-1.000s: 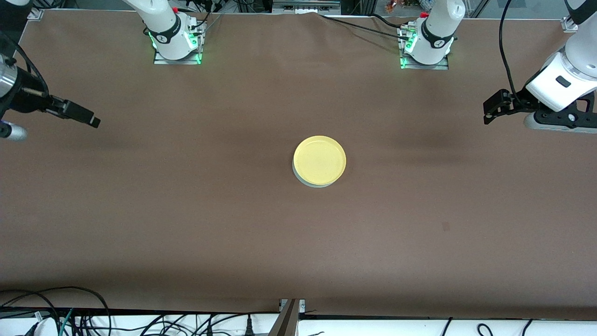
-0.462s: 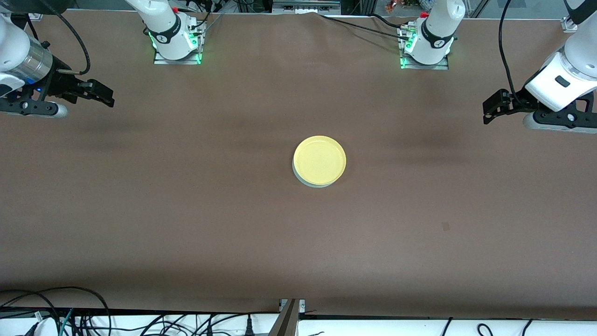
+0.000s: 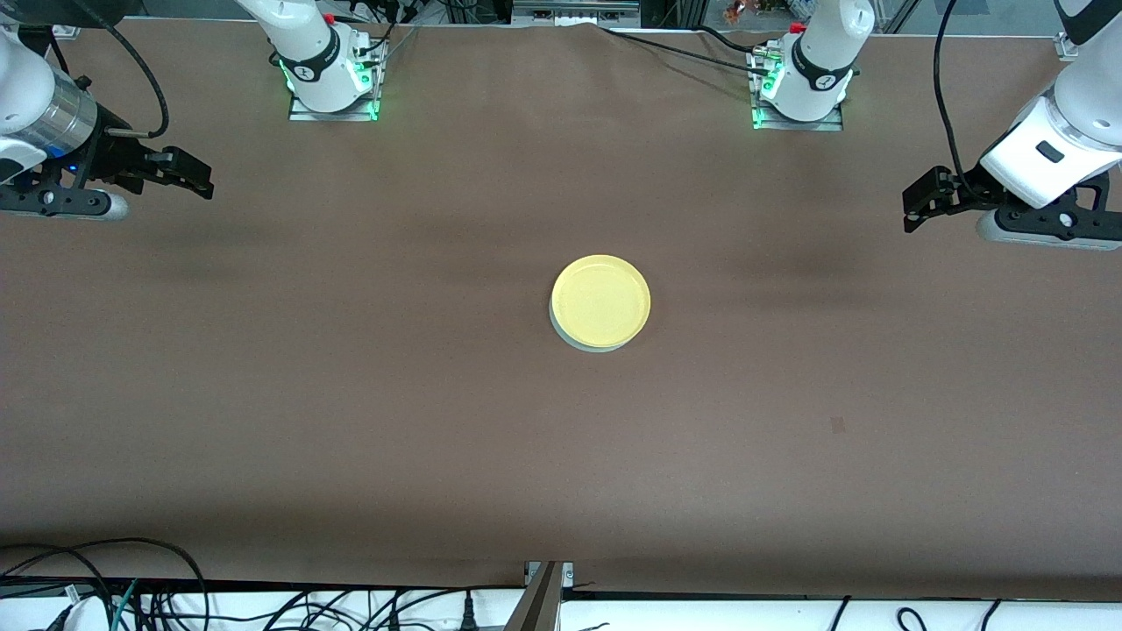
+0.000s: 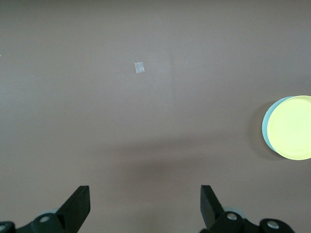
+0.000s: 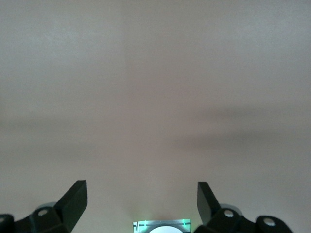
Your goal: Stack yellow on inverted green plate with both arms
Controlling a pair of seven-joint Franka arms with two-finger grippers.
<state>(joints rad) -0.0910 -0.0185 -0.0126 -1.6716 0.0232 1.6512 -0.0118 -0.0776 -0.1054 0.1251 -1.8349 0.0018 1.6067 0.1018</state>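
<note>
Right hand (image 3: 188, 171) swung tableward, yellow (image 3: 601, 300) atop green plate (image 3: 561, 333)

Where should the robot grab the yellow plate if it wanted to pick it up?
Probably by its raised rim. The yellow plate lies flat on the green plate, so only its edge offers a hold. Coming from above, one finger inside the rim and one outside looks best. The left gripper and right gripper are both open and up over the table's ends.
</note>
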